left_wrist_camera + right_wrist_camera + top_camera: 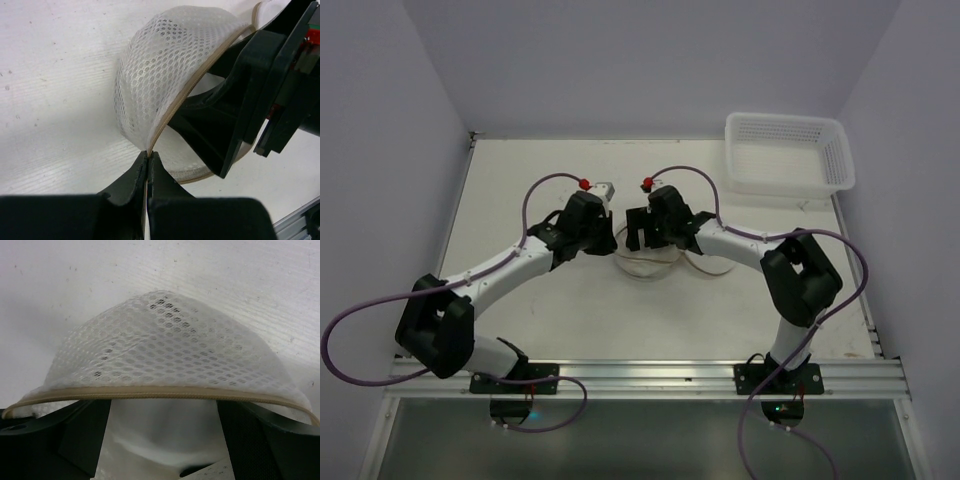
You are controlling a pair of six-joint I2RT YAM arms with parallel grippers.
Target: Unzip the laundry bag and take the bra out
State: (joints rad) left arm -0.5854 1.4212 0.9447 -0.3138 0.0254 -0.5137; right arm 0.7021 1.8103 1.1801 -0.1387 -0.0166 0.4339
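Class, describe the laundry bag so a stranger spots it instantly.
Find the middle of the table, between the left gripper and right gripper. The laundry bag sits there: a small dome of see-through white mesh with a tan rim, unlike the rigid slotted basket far right.

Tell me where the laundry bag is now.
Mid-table in the top view, the laundry bag lies between the left end effector and right end effector, with the white basket at far right.
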